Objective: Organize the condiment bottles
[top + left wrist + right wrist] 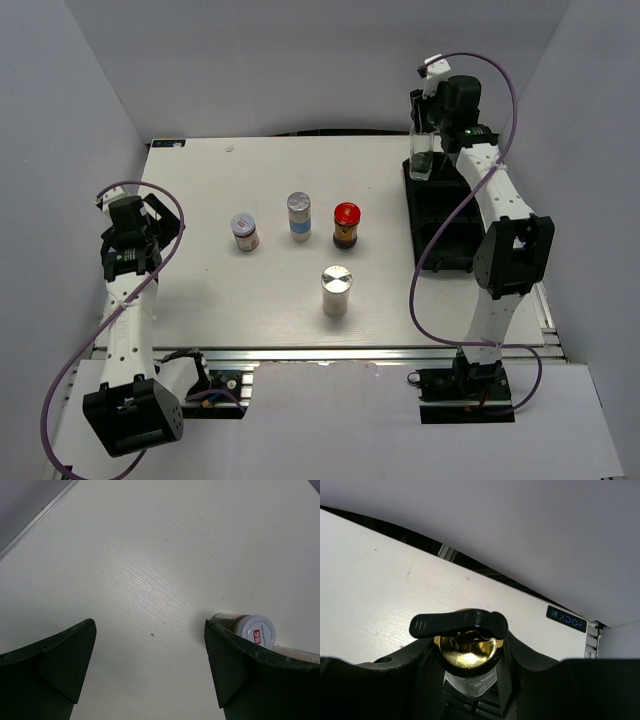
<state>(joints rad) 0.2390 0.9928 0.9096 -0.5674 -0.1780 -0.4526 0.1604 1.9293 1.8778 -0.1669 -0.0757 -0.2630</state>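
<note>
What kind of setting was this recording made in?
Probably a lab test cell rather than a kitchen: a white table boxed in by plain grey walls, with an aluminium rail along its near edge.

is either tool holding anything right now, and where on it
The right tool grips the clear glass bottle at its neck, just under the gold pourer top. The left tool is open and holds nothing.

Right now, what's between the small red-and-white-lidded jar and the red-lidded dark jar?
The blue-labelled shaker stands between the small red-and-white-lidded jar and the red-lidded dark jar, slightly farther back. The top view shows it.
</note>
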